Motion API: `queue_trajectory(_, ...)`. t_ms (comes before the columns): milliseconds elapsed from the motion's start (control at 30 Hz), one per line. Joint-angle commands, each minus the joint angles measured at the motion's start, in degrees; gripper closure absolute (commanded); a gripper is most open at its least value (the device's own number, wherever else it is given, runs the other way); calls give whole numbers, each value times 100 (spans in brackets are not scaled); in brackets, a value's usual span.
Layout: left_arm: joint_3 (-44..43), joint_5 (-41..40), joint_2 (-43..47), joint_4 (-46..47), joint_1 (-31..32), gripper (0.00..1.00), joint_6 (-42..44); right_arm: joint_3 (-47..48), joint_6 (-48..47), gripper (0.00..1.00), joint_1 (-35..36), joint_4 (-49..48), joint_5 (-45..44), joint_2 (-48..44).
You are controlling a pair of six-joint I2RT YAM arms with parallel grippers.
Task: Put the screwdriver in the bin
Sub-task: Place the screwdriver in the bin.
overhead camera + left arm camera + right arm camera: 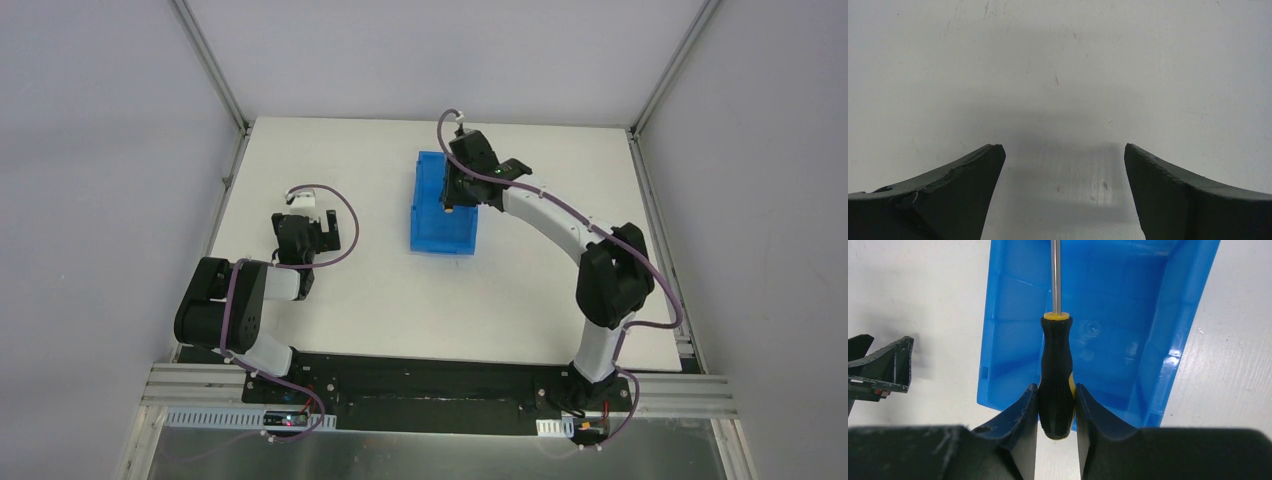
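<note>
Nearest the bases, the left gripper (1063, 147) is hanging just above the white table (1058, 60), its jaws spread wide and gripping nothing. Farther out, the right gripper (1055, 389) is pinching the screwdriver (1056, 360) by its black handle, holding it over the bin (1118, 300), the shaft pointing away across the blue interior.
</note>
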State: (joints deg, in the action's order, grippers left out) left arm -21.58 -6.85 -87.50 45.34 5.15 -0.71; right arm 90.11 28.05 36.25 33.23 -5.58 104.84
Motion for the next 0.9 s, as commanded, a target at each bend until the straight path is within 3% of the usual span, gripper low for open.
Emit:
queue_trajectory(0,5,110,126,142,-53,1,-34,267,252,88,190,-356,-547,91)
queue_trajectory(267,5,107,121,142,-57,1,-34,133,407,87,334,-506,-962,339)
queue_trajectory(867,5,113,127,144,-58,1,-34,-54,582,84,405,-756,-1016,1043)
